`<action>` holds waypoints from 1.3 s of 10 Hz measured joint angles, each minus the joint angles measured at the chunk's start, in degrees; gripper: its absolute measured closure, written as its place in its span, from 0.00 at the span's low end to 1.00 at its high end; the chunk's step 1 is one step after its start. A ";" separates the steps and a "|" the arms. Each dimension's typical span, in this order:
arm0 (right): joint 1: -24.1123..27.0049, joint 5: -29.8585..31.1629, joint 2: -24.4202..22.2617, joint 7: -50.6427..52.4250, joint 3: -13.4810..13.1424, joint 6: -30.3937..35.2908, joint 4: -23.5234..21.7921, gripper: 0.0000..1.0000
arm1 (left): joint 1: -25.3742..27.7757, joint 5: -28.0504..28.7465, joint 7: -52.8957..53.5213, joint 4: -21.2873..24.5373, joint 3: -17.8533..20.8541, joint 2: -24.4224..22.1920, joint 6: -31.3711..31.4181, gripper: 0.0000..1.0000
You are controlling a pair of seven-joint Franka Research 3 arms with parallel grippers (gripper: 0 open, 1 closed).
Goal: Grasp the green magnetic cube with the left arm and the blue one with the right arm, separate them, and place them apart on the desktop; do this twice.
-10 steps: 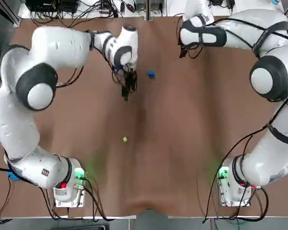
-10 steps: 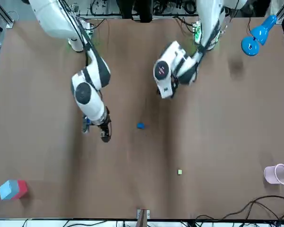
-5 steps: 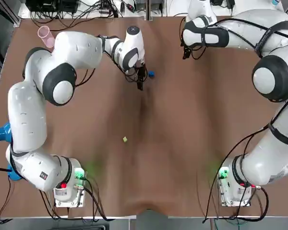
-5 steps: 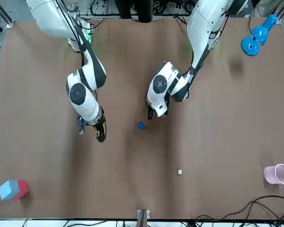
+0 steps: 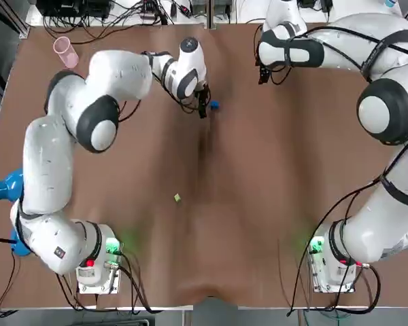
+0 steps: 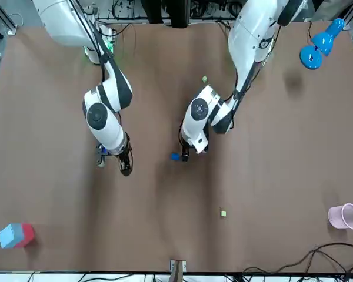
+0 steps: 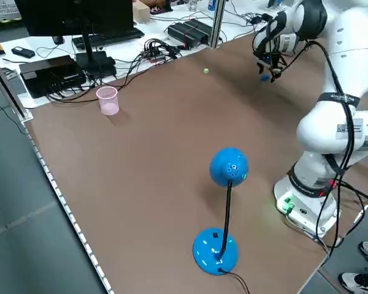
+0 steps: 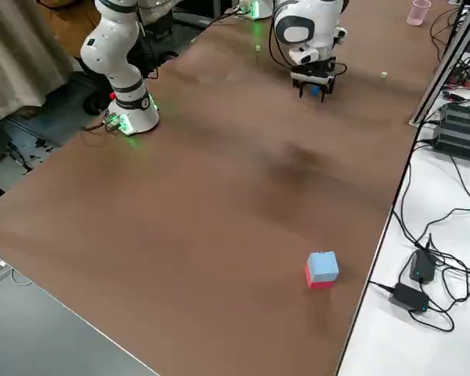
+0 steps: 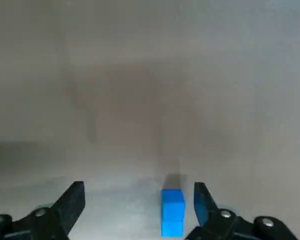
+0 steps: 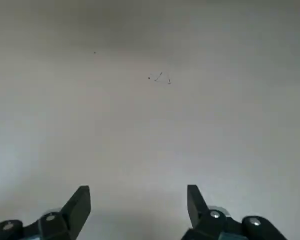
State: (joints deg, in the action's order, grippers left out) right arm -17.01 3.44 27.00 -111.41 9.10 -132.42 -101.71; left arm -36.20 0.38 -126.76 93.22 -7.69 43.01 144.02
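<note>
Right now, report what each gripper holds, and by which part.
Nothing is held. The left gripper is open, with the blue cube between its fingers but ungripped; the right gripper is open over the table.

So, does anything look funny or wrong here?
Yes. The left gripper, jaws open, is at the blue cube, but blue is meant for the right arm. A green cube, the left arm's own job, lies alone nearer the robot's bases.

Two green cubes, apparently one blue cube, one cup
</note>
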 joint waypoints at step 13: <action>-0.89 -0.09 0.00 -1.96 0.45 -0.50 -0.25 0.13 | -1.96 0.03 0.07 -5.59 1.20 5.30 3.88 0.41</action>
State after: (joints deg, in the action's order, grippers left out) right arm -17.90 3.35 27.00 -113.37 9.56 -132.92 -101.96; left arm -38.16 0.42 -126.69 87.63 -6.49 48.31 147.90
